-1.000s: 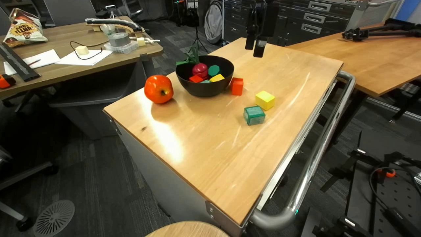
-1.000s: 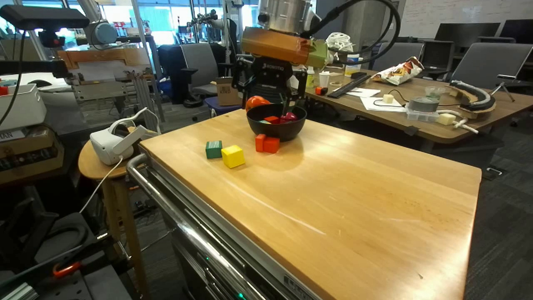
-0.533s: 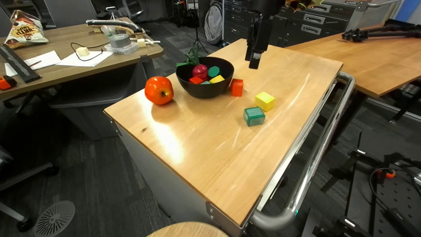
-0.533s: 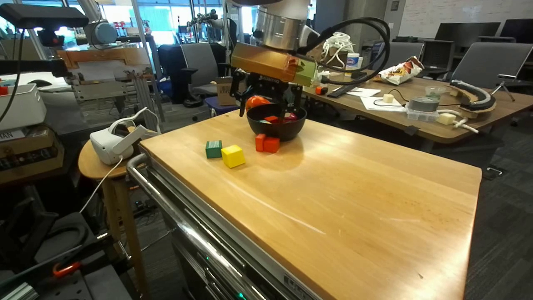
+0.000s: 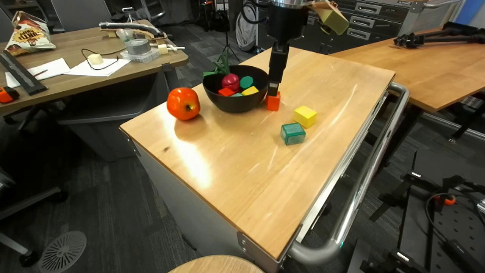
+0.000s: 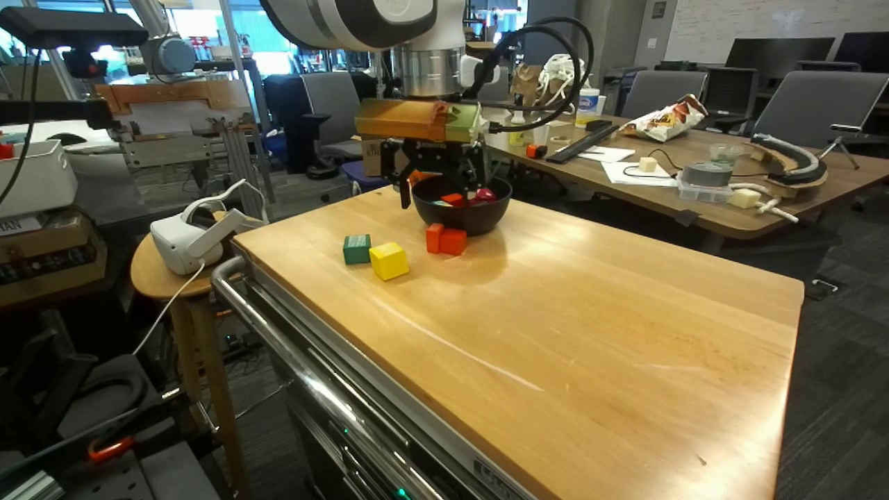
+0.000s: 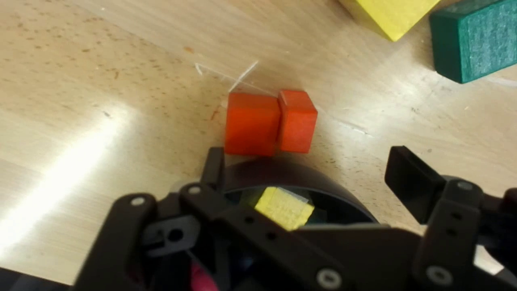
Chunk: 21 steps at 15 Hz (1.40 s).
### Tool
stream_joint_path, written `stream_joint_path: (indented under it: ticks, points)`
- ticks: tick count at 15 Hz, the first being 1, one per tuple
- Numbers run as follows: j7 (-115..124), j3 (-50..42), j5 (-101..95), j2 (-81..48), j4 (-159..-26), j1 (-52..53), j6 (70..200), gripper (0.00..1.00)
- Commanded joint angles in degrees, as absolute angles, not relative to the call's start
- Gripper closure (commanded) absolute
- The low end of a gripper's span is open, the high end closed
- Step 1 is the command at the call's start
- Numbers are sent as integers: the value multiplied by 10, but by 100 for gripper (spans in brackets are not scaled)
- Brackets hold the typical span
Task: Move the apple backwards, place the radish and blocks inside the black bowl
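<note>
End effector (image 7: pixel 312 173), jaws wide apart, near the black bowl (image 5: pixel 234 104); “TURTLE” on a snack bag (image 5: pixel 30 35).

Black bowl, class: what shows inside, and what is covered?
Inside the black bowl: the radish, a red block, a yellow block, a green block and a sliver of something pale green. Anything lying beneath them is covered from view.

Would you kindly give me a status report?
Tool open, nothing held. Two red blocks, yellow block, green block on tabletop. Black bowl beside the red ones, possibly obstructing.
</note>
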<state>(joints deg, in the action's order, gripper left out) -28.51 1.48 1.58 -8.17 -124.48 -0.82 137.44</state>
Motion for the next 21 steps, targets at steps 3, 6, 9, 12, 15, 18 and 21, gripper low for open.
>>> stream_joint_path:
  ticks: [3, 6, 9, 12, 15, 18, 21]
  points:
    - [-177, 16, -42, -100, -1242, 9, 1378, 0]
    - [-141, 12, -73, -111, -1241, 10, 1382, 0]
    - [-142, 12, -87, -124, -1239, 6, 1395, 0]
    - [-181, 18, -69, -144, -1230, -5, 1410, 25]
    - [-186, 14, -78, -155, -1230, -10, 1442, 42]
    - [-203, 20, -67, -153, -1229, -16, 1445, 65]
    - [-223, 23, -57, -137, -1236, -23, 1446, 66]
